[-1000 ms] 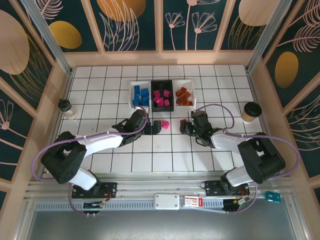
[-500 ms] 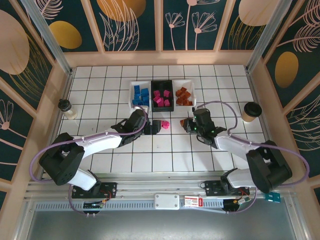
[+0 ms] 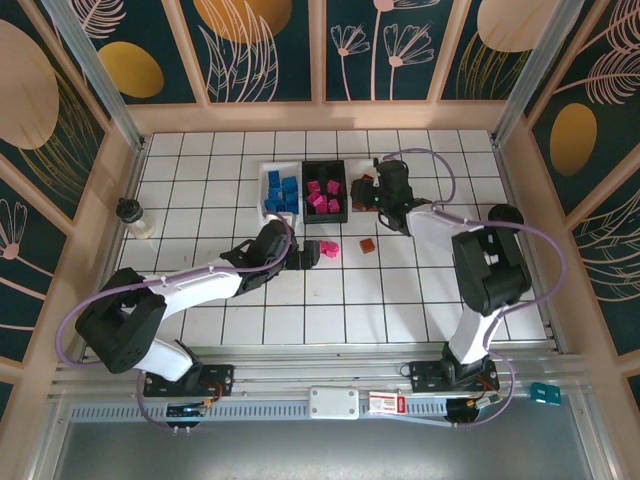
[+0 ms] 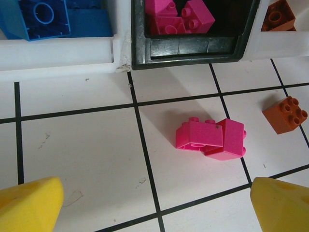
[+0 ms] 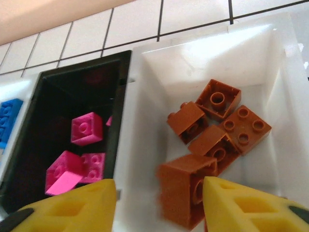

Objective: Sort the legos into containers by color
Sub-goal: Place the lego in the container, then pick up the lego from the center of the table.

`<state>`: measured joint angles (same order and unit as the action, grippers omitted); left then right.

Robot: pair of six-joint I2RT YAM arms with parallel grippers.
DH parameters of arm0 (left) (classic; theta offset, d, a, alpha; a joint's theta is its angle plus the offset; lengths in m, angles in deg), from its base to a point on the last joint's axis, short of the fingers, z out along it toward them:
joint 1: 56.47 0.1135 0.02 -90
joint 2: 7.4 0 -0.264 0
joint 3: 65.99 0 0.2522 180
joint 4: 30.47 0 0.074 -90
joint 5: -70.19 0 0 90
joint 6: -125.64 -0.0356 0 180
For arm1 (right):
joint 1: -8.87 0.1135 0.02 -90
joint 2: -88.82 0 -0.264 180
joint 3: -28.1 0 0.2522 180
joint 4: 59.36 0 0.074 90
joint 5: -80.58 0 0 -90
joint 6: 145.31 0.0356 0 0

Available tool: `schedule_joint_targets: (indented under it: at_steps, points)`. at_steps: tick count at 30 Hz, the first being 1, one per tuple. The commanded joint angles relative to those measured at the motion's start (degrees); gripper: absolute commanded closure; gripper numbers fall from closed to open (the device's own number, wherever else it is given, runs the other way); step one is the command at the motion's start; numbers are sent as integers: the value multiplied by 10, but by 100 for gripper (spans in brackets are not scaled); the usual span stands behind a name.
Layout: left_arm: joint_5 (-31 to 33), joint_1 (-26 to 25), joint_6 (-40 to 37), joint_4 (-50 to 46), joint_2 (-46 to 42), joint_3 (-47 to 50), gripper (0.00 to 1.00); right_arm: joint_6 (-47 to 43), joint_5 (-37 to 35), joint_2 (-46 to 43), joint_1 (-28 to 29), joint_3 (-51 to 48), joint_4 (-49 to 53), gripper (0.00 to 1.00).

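- The right gripper (image 5: 159, 205) hangs over the right white bin (image 5: 285, 87). Its fingers are spread wider than the blurred orange brick (image 5: 186, 193) between them.
- Risk: that brick may bounce off the bricks beneath and clear the rim into the adjacent black bin (image 5: 123, 96).
- The left gripper (image 4: 154, 203), fingers wide apart and empty, faces two touching pink bricks (image 4: 210, 139) on the table. Closing on both may squeeze one out.
- Change: one second earlier the right gripper sat low beside the loose orange brick (image 3: 367, 245), which remains on the table. The left gripper has barely moved.
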<state>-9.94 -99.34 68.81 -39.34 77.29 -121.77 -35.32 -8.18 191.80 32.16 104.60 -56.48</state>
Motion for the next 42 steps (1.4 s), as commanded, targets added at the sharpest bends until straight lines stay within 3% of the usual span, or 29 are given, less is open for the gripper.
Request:
schedule_joint_targets:
  at_steps: [1, 12, 22, 27, 31, 34, 38, 42]
  points:
    - [18, -2, 8, -14, -18, 6, 1, -4, 5, -5, -3, 24, -7, 44]
    - [16, -2, 11, -1, -16, 9, 1, 32, -61, -177, 69, -225, -55, 35]
    - [10, -1, 15, 0, -11, 13, 1, 34, -78, -103, 77, -266, -48, 34]
    - [13, -2, 12, -5, -13, 9, 1, 11, -75, -67, 77, -239, -32, 44]
    - [18, -2, 9, -9, -12, 6, 1, 0, -72, -73, 77, -236, -28, 66]
    - [22, -2, 7, -9, -13, 4, 1, -9, -56, -118, 77, -239, -33, 76]
    - [23, -1, 6, -10, -14, -1, 1, -19, -48, -190, 77, -222, -29, 78]
    - [21, -2, 7, -12, -9, -5, 1, -21, -32, -189, 56, -172, -25, 78]
